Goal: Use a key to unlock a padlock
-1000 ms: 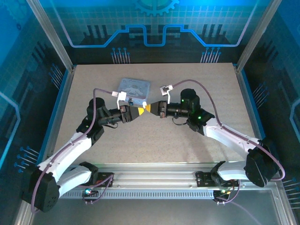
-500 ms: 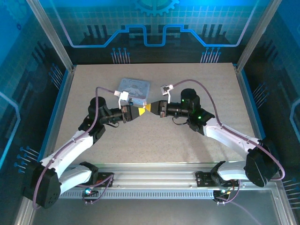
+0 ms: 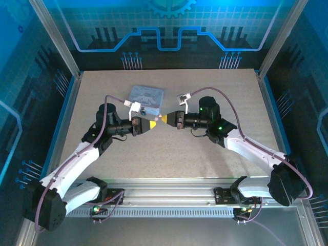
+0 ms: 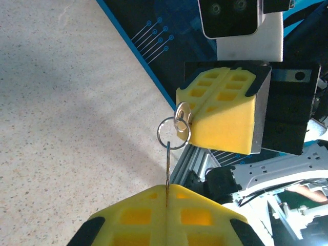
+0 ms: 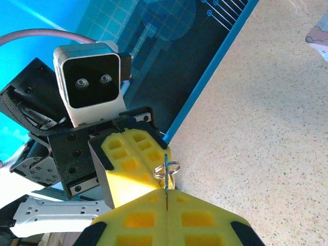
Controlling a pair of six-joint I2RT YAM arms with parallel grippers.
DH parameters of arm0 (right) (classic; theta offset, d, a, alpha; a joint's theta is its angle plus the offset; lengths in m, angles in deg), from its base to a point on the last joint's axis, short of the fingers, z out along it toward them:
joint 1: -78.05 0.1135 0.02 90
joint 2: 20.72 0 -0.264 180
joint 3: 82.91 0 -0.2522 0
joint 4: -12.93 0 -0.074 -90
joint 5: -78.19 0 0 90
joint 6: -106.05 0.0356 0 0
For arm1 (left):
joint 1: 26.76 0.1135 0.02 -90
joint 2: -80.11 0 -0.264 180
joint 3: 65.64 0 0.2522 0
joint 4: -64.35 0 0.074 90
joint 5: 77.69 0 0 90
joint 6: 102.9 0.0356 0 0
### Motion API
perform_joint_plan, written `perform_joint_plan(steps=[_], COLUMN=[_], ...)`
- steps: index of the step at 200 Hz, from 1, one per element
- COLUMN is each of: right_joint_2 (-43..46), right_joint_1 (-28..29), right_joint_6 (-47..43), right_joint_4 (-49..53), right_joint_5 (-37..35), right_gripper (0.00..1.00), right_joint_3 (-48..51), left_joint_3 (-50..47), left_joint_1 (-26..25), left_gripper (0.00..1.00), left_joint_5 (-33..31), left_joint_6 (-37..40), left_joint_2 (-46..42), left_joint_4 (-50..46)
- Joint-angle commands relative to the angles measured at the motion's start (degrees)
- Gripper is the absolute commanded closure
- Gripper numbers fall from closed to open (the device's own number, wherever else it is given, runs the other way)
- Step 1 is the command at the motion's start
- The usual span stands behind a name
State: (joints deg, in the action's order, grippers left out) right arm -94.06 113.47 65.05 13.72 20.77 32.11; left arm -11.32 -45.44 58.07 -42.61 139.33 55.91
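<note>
My two grippers meet tip to tip above the middle of the table. My left gripper (image 3: 154,123) (image 4: 167,190) is shut on a thin metal key (image 4: 167,166) seen edge-on. That key hangs from a small wire ring (image 4: 173,134). A second key with a round head (image 4: 182,114) sits on the same ring and is pinched in my right gripper (image 3: 165,120) (image 5: 167,193), which is shut on its blade (image 5: 166,177). A tiny dark bluish block, apparently the padlock (image 3: 145,109), lies on the table by the tin's near edge.
A pale grey-lilac tin (image 3: 146,96) (image 5: 319,35) lies behind the grippers, left of centre. The speckled table (image 3: 169,154) has a blue-edged frame around it. The left arm's wrist camera (image 5: 91,82) faces my right wrist closely.
My left gripper has shut on the key hanging from the ring. Both grippers have shifted slightly and stay tip to tip. The right gripper has stayed shut.
</note>
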Motion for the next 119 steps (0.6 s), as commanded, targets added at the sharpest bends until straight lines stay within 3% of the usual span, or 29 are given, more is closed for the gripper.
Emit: perform_joint_plan(steps=[1, 60, 72, 83, 119], right_joint_2=[1.54, 1.97, 1.97, 1.76, -0.57], right_joint_1=[-1.23, -1.85, -1.94, -1.89, -1.15], right_joint_6=[-1.35, -8.62, -13.22, -18.83, -39.29], right_joint_4=[0.57, 7.33, 12.39, 19.01, 44.22], right_joint_5=[0.76, 4.34, 5.46, 5.98, 4.36], right_gripper=[1.0, 1.0, 1.0, 1.0, 1.0], right_joint_3=[0.16, -2.75, -5.07, -8.32, -20.3], left_joint_3=[2.14, 3.03, 3.21, 3.49, 2.76], left_joint_1=[0.66, 0.75, 0.75, 0.77, 0.79], left_gripper=[1.0, 1.0, 0.71, 0.56, 0.46], left_joint_5=[1.47, 1.73, 1.54, 0.21, -2.24], left_joint_6=[2.94, 6.28, 7.98, 10.23, 15.55], left_joint_2=[-0.95, -1.86, -2.86, -4.27, -9.27], left_joint_4=[-5.46, -9.43, -10.67, -12.68, -13.03])
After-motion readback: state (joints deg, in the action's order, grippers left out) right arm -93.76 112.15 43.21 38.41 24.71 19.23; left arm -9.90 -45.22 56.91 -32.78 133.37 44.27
